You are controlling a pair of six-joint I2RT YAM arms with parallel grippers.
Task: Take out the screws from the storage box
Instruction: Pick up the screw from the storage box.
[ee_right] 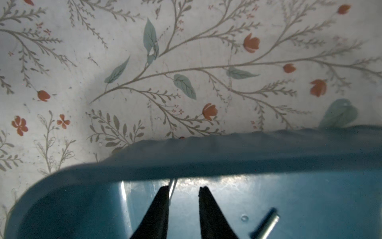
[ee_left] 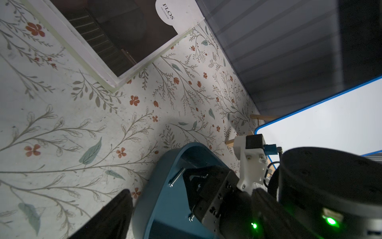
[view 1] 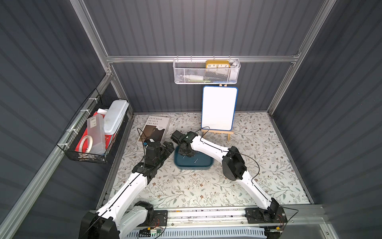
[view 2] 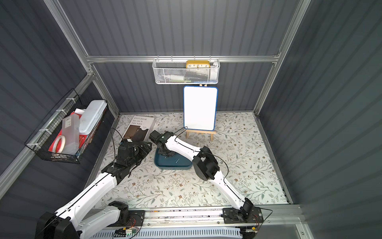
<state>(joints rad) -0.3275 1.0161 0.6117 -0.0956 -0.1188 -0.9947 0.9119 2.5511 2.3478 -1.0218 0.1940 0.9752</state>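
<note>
Box [view 1: 193, 167], mid-table: screws [view 1: 195, 161] inside. Right gripper [ee_right: 183, 189], box's 11 o'clock corner: fingers parted, one screw between, ungripped. Left gripper [view 1: 169, 148], box's 10 o'clock: spread, empty.

My cell: dark grey ribbed walls [view 1: 196, 27] all round, aluminium rail [view 1: 144, 59] across upper centre. Floral-print tabletop [view 1: 196, 186] fills the lower middle, evenly lit. White mesh basket [view 1: 186, 74] with yellow clock [view 1: 217, 63] hangs top centre; black wire basket [view 1: 86, 159] at left; whiteboard [view 1: 218, 107] on wooden easel [view 1: 229, 135] at centre; book [view 1: 155, 128] left of it.
</note>
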